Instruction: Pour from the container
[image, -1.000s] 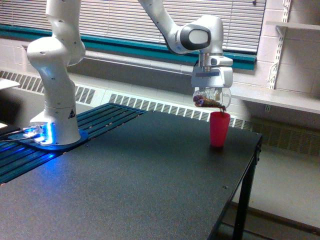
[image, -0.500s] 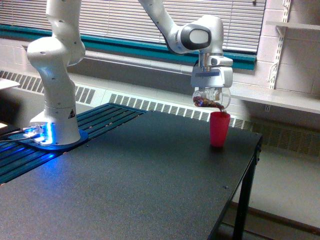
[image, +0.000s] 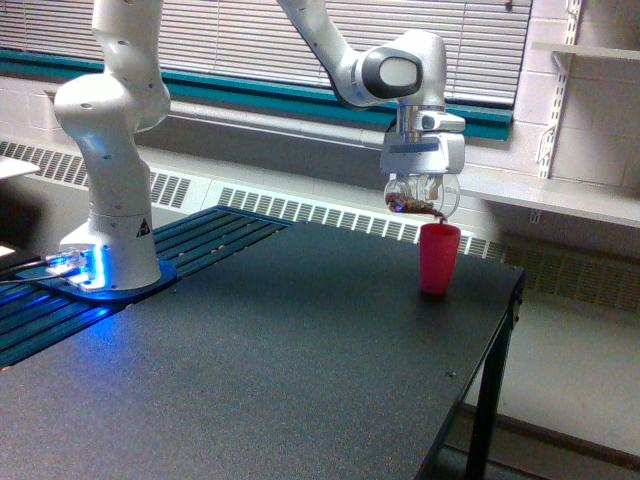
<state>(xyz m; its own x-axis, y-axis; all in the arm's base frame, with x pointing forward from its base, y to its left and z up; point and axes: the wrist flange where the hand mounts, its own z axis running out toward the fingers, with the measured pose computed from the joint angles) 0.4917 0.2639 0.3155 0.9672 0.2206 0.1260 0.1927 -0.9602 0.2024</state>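
A clear plastic container (image: 420, 198) hangs tipped on its side just above the pink cup (image: 438, 257), which stands upright near the table's far right corner. My gripper (image: 422, 190) is shut on the container, holding it from above. Dark brownish contents lie along the container's lower side and reach its rim, right over the pink cup's mouth. The fingertips are mostly hidden behind the see-through wall.
The arm's white base (image: 108, 240) stands on a blue-lit plate at the exterior view's left. The black table (image: 260, 360) has its right edge close to the pink cup. A radiator and window blinds run along the back wall.
The container has tipped slightly further, and fewer dark contents are left in it as they pour into the pink cup. The arm has stayed nearly in place.
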